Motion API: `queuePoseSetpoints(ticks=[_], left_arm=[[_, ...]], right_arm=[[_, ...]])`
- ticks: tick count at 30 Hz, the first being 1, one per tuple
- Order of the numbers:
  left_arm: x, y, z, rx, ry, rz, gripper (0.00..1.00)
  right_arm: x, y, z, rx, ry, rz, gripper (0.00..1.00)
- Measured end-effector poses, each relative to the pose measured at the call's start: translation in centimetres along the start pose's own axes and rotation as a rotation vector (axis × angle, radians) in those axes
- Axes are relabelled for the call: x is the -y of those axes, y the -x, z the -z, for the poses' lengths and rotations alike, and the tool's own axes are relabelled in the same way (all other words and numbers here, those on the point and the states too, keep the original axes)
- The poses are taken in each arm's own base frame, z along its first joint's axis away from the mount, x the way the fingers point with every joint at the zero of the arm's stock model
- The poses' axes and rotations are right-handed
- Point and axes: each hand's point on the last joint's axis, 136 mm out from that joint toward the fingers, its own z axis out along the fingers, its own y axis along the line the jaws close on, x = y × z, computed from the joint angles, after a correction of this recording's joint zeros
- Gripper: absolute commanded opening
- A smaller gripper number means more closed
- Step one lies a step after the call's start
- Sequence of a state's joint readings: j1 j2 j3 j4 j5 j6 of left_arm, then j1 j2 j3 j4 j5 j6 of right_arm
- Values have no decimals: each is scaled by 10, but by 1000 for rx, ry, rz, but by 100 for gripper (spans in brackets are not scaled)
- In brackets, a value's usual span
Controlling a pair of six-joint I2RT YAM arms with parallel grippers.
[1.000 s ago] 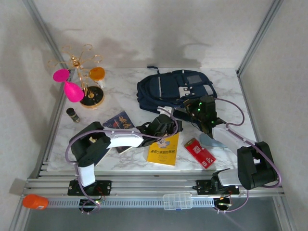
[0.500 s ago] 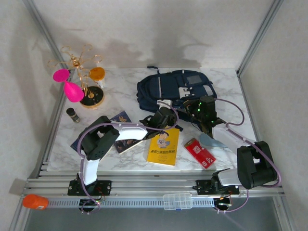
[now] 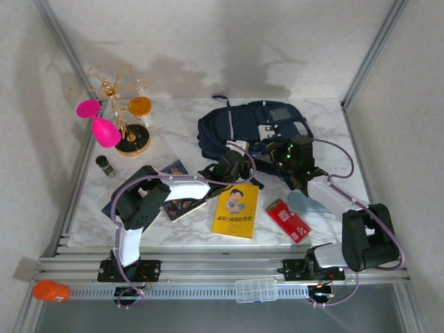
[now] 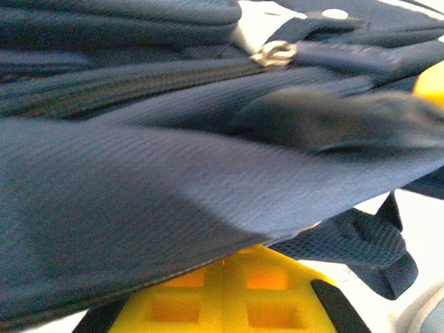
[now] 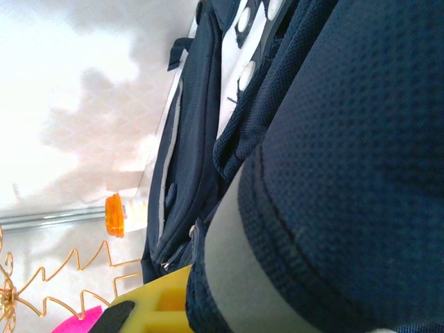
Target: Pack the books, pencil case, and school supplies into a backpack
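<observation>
Nearest the bench's point(image 3: 173, 125) near edge lies the yellow book point(image 3: 236, 211). It is flat and cover up, its long axis running near to far with a slight skew and the cartoon figure at its far end. The navy book point(image 3: 182, 207) lies just to its left, turned diagonally and partly under the left arm. Both are thin paperbacks and probably light. They would flex if pinched at a corner and look hard to get under while flat, so the spine edge or an overhanging long edge is the better hold.

Beyond them, the left claw point(image 3: 232, 161) sits at the near edge of the backpack point(image 3: 253, 125). Its jaws are together, and in the left wrist view a fold of navy fabric point(image 4: 139, 180) lies across the yellow finger point(image 4: 236, 298), so it appears clamped on the cloth. The right claw point(image 3: 300, 158) is at the bag's near right side, also closed, with mesh fabric point(image 5: 333, 139) pressed against it and apparently pinched.

The backpack lies flat in the far middle of the bench, front panel up. Its long axis runs roughly left to right, with the carry loop toward the far left corner. It is soft and floppy and will sag and fold rather than lift as one piece. The zip line point(image 4: 274, 52), a trimmed edge or a strap point(image 4: 361, 243) offers the firmest hold for opening the mouth.
</observation>
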State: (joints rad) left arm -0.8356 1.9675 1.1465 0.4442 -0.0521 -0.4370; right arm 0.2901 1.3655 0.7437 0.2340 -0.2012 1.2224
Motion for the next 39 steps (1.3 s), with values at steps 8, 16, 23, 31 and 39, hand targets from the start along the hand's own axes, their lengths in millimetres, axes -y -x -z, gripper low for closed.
queuePoseSetpoints(ticks=[8, 16, 23, 31, 39], left_arm=[[-46, -12, 29, -52, 18, 37, 0], [-6, 4, 29, -26, -96, 38, 26], [47, 9, 11, 46, -155, 27, 43], [22, 4, -25, 88, -4, 35, 46], [22, 25, -39, 136, 26, 13, 19]], right_arm=[[-5, 9, 3, -6, 3, 26, 0], [-5, 8, 3, -15, 5, 11, 0], [-5, 8, 3, -15, 5, 4, 0], [-6, 7, 3, -20, 7, -4, 0], [-11, 9, 3, -15, 27, -8, 0]])
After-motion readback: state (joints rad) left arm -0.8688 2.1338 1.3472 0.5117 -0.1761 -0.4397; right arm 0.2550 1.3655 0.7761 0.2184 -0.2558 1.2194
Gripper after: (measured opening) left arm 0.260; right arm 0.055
